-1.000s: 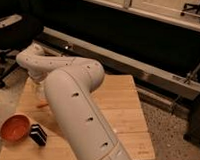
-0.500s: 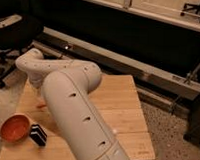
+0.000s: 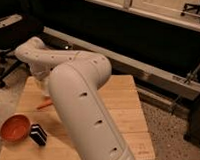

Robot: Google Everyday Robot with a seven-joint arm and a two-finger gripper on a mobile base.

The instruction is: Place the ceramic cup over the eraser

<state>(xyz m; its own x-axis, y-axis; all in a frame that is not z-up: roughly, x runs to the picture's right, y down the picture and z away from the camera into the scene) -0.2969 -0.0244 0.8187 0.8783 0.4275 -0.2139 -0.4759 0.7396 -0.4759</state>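
Arm (image 3: 82,111) fills the middle of the shot, sweeping from the near right up and over the wooden table (image 3: 123,106) to its far-left corner. The gripper (image 3: 41,83) is down there at the far left, pointing at the tabletop, claw pressed together. What it pinches, if anything, I cannot tell, as the wrist covers it. The cup isn't visible anywhere; it may be tucked under that wrist. The eraser (image 3: 38,134) is at the near left, black with white stripes, just beside the orange bowl (image 3: 14,128) on its right. The carrot (image 3: 44,105) lies between the gripper and the eraser, its right end disappearing behind the arm.
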